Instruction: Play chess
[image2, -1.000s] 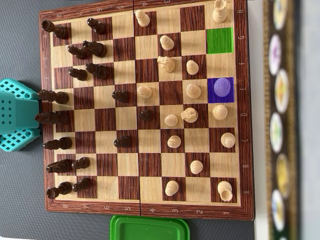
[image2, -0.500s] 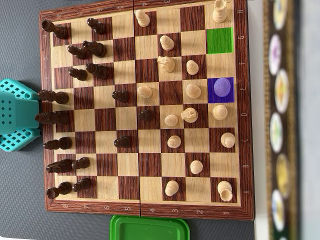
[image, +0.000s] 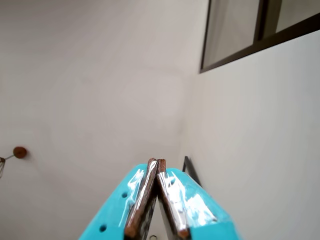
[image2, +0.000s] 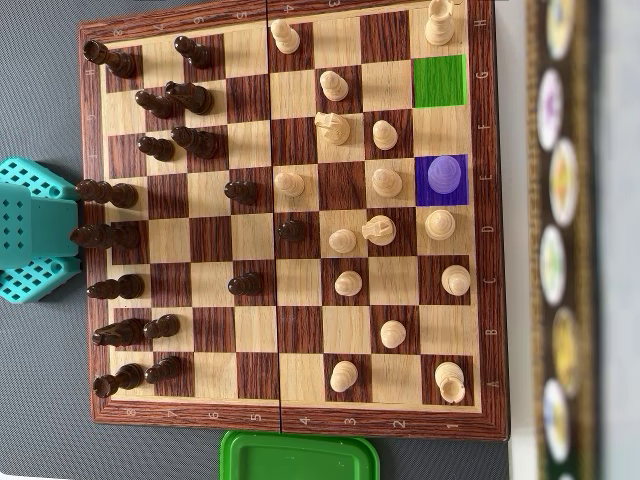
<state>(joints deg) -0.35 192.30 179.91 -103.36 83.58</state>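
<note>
A wooden chessboard (image2: 290, 418) fills the overhead view. Dark pieces (image2: 190, 97) stand mostly on its left half and light pieces (image2: 385, 134) on its right half. One square at the upper right is marked green (image2: 440, 80) and is empty. Another square is marked purple (image2: 441, 181) and a king tinted purple stands on it. The teal arm (image2: 35, 230) sits at the board's left edge, off the board. In the wrist view my gripper (image: 156, 163) points up at a pale wall, its teal jaws shut tip to tip with nothing between them.
A green lidded container (image2: 298, 458) lies below the board's bottom edge. A blurred strip with round discs (image2: 560, 240) runs along the right side. A dark window frame (image: 260, 35) shows at the upper right of the wrist view.
</note>
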